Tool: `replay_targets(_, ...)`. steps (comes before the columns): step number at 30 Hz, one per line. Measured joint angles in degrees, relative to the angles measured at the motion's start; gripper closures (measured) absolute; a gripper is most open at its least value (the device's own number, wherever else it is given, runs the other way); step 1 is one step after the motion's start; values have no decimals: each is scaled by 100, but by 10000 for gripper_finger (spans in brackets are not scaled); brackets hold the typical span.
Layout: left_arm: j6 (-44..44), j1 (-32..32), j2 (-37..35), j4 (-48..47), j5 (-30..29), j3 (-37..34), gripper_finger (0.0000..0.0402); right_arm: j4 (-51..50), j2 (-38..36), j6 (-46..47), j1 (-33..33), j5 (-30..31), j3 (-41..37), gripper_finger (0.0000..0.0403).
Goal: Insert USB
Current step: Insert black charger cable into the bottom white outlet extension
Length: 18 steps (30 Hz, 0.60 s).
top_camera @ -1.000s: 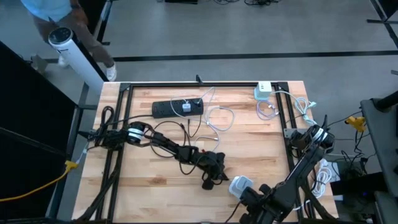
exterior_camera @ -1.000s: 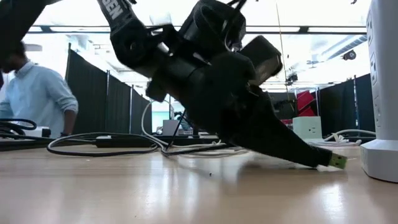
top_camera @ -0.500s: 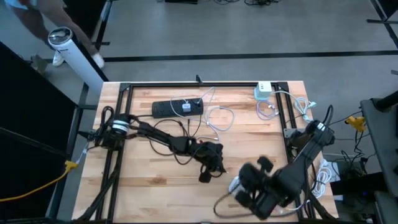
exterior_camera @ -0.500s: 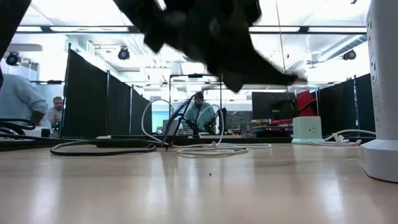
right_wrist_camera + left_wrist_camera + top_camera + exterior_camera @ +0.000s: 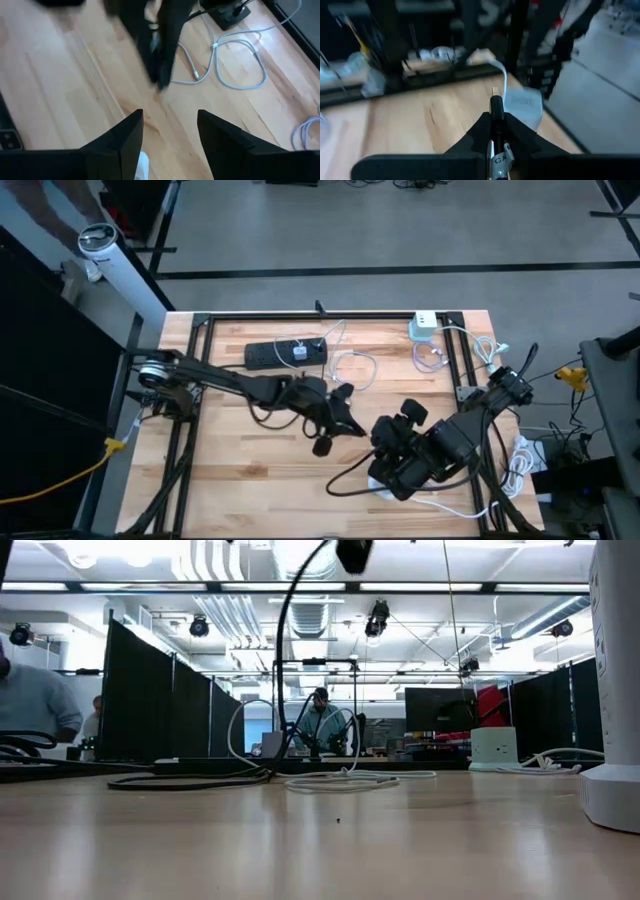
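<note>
Power strip point(image 5: 286, 353) lies toward the table's point(image 5: 240, 470) far edge, left of centre; loose cable loops point(image 5: 352, 370) just right of it; charger block point(image 5: 423, 326) at the far right corner; both arms meet near the middle.

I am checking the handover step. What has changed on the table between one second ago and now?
The left gripper, still shut on the USB plug, rose off the table and moved toward the far side. The right gripper opened and swung in from the near edge toward the table's middle. The black power strip, white charger and loose cables stayed put.
</note>
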Motion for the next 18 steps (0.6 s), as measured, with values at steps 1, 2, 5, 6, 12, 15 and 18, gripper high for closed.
replay_targets(1, 8, 6, -92, 18, -28, 1, 380, 8, 0, -24, -3, -32, 0, 235)
replay_targets(2, 17, 7, -157, 37, -100, 1, 380, 32, 0, -58, -7, -58, 0, 238)
replay_targets(5, 39, 9, -245, 30, -157, 3, 380, 304, -1, -308, -66, -59, 0, 250)
replay_targets(6, 39, 11, -254, 34, -159, 3, 380, 381, -2, -386, -92, -59, 0, 255)
replay_targets(12, 33, 12, -272, 13, -158, 1, 380, 438, -15, -588, -260, -96, 0, 289)
replay_targets(15, 31, 2, -272, 8, -157, 1, 380, 443, -15, -735, -281, -98, 1, 302)
replay_targets(18, 15, -2, -274, 17, -96, 1, 380, 435, -15, -905, -306, -121, 48, 313)
